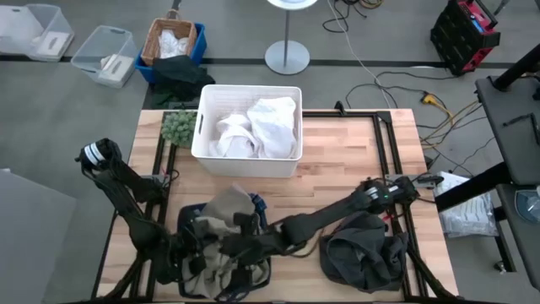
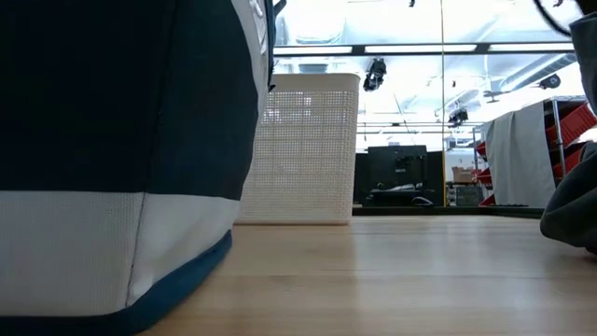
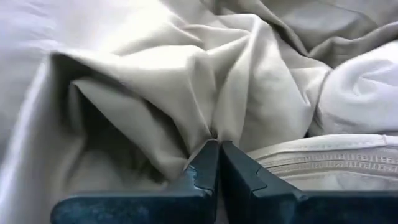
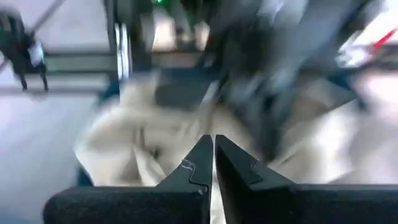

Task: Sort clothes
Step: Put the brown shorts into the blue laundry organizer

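Crumpled beige khaki garment [image 1: 221, 228] heaped at the table's near edge, beside a dark grey garment [image 1: 363, 253]. Left gripper [image 3: 219, 149] pinched tight on a khaki fold; right gripper [image 4: 214, 144] clenched over the same heap. Soft, light, floppy; best gripped at 1 thick seam or waistband.

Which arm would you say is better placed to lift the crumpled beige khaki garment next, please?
Probably the left: the left gripper has its fingers shut on a fold of the crumpled beige khaki garment. The right gripper is shut just above it, apparently holding nothing.
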Tool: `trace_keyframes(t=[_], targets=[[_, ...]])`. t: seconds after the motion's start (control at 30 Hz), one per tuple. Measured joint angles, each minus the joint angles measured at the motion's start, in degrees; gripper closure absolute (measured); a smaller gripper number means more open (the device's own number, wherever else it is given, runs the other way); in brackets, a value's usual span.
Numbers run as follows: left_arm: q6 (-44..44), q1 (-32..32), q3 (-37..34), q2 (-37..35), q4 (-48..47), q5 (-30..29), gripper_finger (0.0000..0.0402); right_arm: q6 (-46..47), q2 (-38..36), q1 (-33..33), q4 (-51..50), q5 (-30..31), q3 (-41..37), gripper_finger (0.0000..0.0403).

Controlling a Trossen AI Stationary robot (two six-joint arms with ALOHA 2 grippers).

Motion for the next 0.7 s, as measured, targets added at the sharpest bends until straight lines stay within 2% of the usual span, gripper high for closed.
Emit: trace_keyframes(t=[0.2, 0.33, 0.43, 0.57, 0.7], targets=[[3.87, -0.37, -5.9, 0.33, 13.71, 2.11, 0.0401, -3.58, -5.96, -2.43, -3.2, 10.9, 0.1, 0.0391], [3.91, -0.82, -7.6, 1.2, 17.59, 3.76, 0.0401, -1.31, -4.34, -7.3, -4.65, 7.72, -0.31, 0.0391], [3.76, -0.98, -7.76, 1.71, 17.54, 3.91, 0.0401, -0.11, -1.58, -10.04, -8.04, 7.74, -0.41, 0.0391], [1.87, -0.98, -7.78, 1.73, 16.61, 4.12, 0.0401, -0.12, 1.64, -9.48, -8.44, 2.2, -0.55, 0.0391], [1.66, -0.98, -7.58, 1.75, 15.86, 3.66, 0.0401, 3.81, 3.34, -6.78, -8.84, 1.73, -0.42, 0.0391]])
